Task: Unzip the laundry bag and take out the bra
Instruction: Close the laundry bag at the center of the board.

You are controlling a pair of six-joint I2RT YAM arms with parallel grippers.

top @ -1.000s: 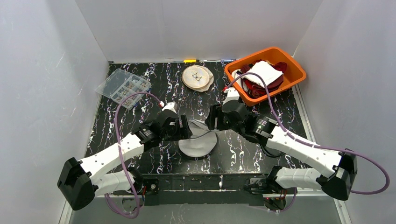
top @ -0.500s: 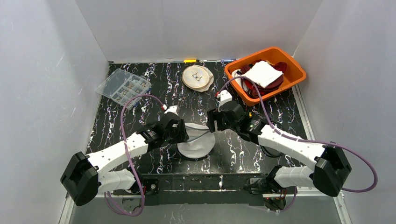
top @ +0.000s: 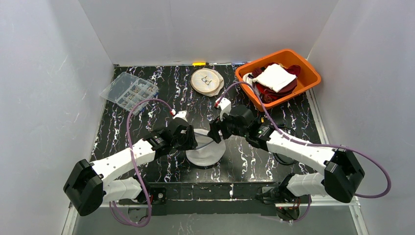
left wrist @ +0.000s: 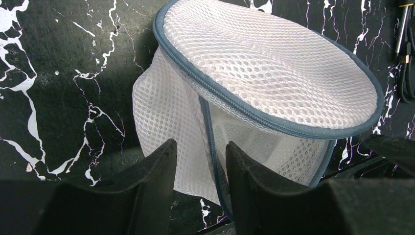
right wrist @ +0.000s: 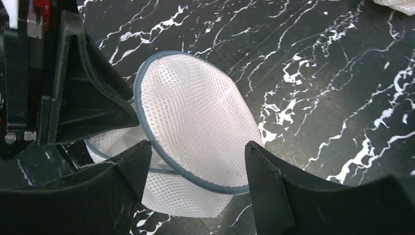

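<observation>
The laundry bag (top: 207,150) is a round white mesh pouch with blue-grey trim, lying mid-table near the front; its top disc is tilted up off the side wall. It also shows in the left wrist view (left wrist: 274,73) and the right wrist view (right wrist: 195,112). My left gripper (top: 192,139) is at the bag's left side, its jaws a little apart with the mesh wall and blue seam between them (left wrist: 200,145). My right gripper (top: 215,132) is open at the bag's right top, its jaws straddling the disc's rim (right wrist: 196,145). No bra shows.
An orange basket (top: 310,71) holding white and dark red cloth stands back right. A clear plastic compartment box (top: 128,90) lies back left. A round beige pouch (top: 207,81) lies at the back middle. White walls enclose the table.
My right gripper has moved left and down onto the bag's right top. My left gripper has moved down a little and partly closed, and the bag has bunched smaller.
</observation>
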